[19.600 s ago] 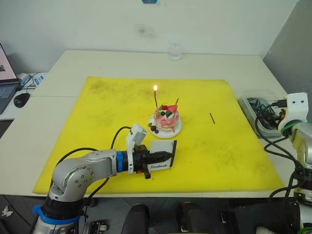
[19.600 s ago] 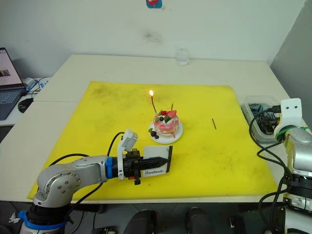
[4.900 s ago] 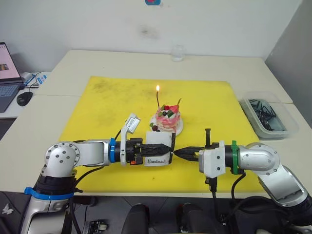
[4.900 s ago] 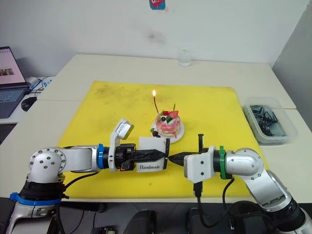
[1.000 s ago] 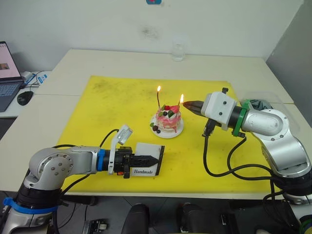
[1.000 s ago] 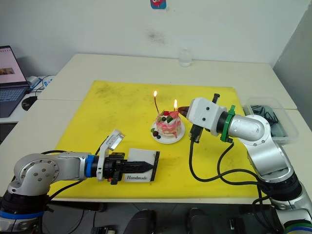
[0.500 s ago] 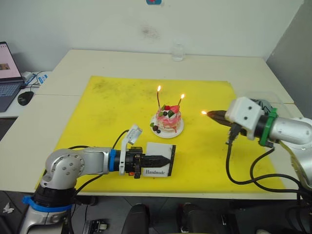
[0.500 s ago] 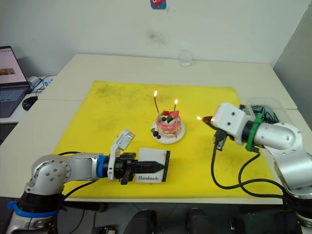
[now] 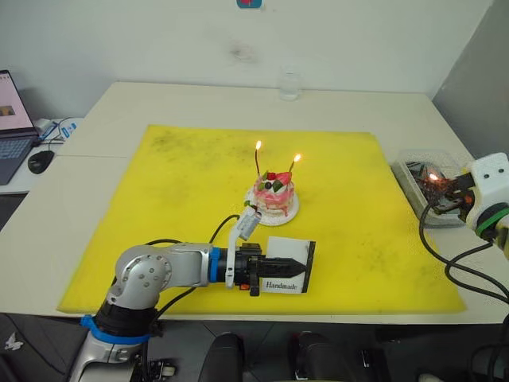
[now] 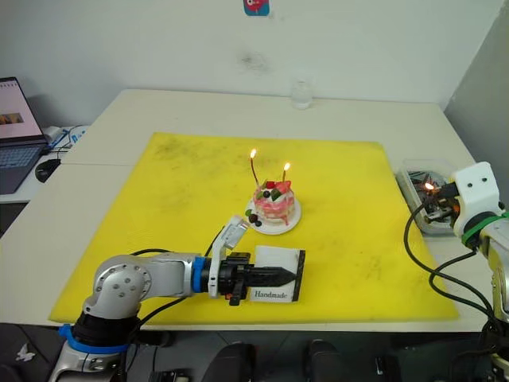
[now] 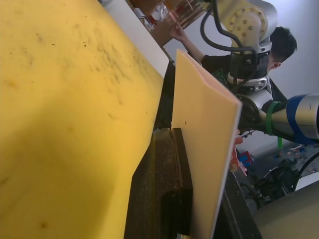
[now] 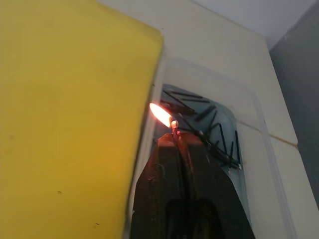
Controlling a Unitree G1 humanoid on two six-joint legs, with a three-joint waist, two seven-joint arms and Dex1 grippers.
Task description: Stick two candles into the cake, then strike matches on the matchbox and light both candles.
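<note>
1. Now the right pincer (image 12: 175, 142) is clamped on a burning match (image 12: 174, 125) above the tray (image 12: 251, 149) of spent matches.
2. Best release it low, flame clear of the fingers.
3. Left pincer (image 9: 306, 266) grips the matchbox (image 9: 289, 265) near the cake (image 9: 273, 195); both candles (image 9: 258, 161) burn.

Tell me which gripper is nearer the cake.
Left. The left gripper, shut on the matchbox, sits just in front of the cake; the right gripper, pinching a burning match, hangs over the far-right tray.

match (image 12: 174, 128) shaft hidden inside right pincer (image 12: 179, 142)
</note>
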